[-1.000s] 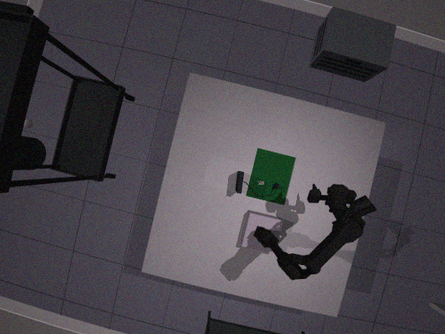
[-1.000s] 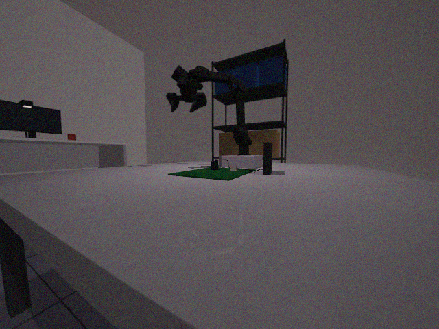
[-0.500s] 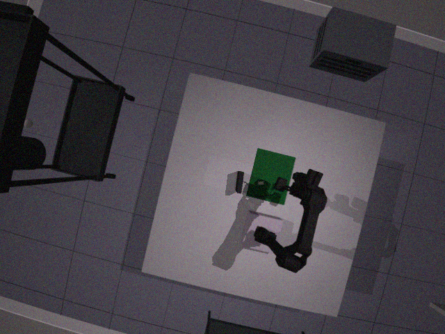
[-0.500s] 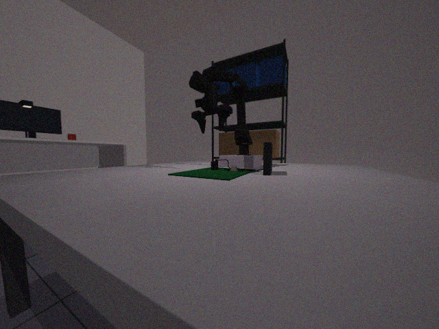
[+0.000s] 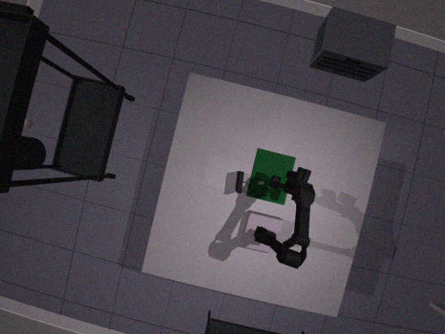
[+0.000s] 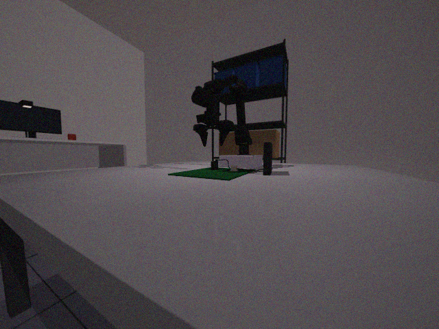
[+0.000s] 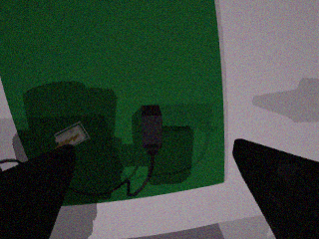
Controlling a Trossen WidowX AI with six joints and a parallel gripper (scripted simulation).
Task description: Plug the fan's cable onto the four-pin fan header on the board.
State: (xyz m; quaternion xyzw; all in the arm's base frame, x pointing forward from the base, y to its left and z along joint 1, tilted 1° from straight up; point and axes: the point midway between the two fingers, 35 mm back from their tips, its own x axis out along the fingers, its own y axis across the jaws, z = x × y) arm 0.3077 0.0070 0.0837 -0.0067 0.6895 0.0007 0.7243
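The green board lies flat on the white table. The pale four-pin header sits on it, with no plug on it. The dark plug stands on the board, to the right of the header in the wrist view. Its thin dark cable curves back toward the dark upright fan beside the board. My gripper is open and empty, above the plug and not touching it. The arm hides the plug in the top view.
A low pale box is at the arm's base, close to the board. The fan stands just off the board's edge on the table. A dark cabinet and a shelf rack stand beyond the table.
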